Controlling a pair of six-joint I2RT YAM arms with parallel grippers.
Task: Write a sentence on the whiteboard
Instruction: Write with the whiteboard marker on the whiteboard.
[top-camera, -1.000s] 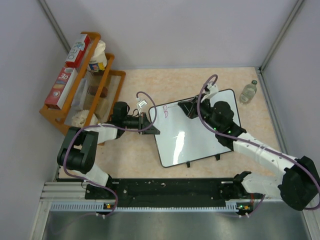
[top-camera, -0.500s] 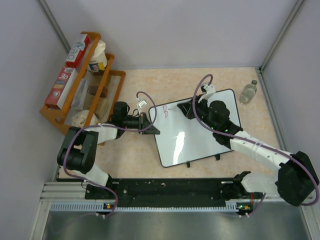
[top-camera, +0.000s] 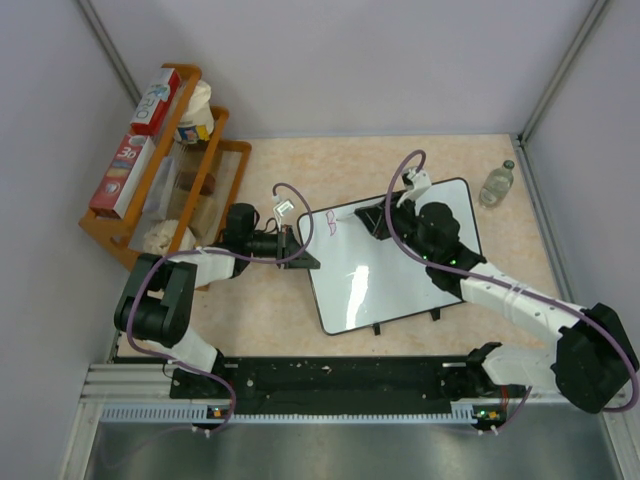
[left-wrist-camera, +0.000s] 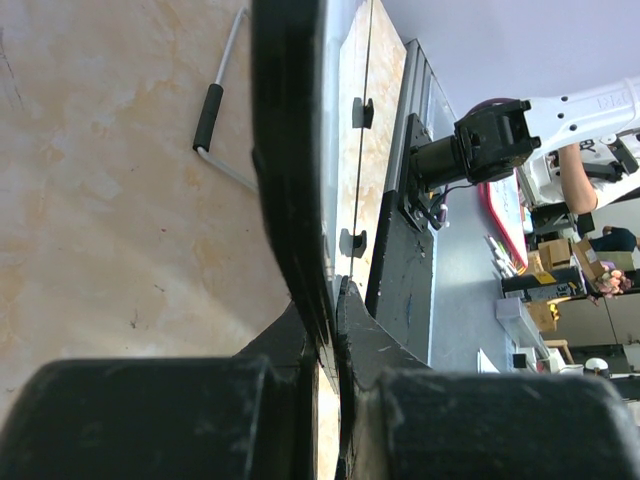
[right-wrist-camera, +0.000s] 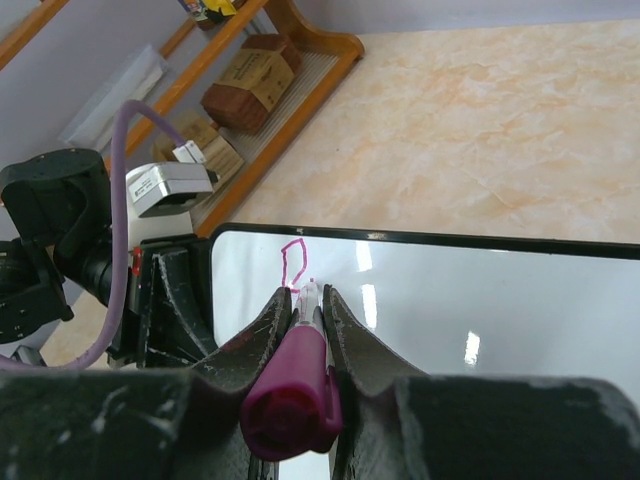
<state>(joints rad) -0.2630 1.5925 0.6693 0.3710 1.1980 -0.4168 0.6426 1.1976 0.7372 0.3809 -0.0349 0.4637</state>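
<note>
The whiteboard (top-camera: 385, 275) lies tilted on the table, glossy white with a thin black frame. My left gripper (top-camera: 303, 246) is shut on its left edge (left-wrist-camera: 300, 180), one finger on each face. My right gripper (top-camera: 375, 218) is shut on a magenta marker (right-wrist-camera: 300, 375), with its tip on the board near the far left corner. The sentence (right-wrist-camera: 292, 263) is only a nearly whole pink "B", its top loop just above the tip; it also shows in the top view (top-camera: 328, 222).
A wooden rack (top-camera: 165, 170) with boxes and packets stands at the far left. A small clear bottle (top-camera: 496, 184) stands at the far right by the board's corner. The black rail (top-camera: 330, 378) with the arm bases runs along the near edge.
My right gripper has shifted slightly down and left along the board's far edge with the marker. The left gripper and the board have not moved.
</note>
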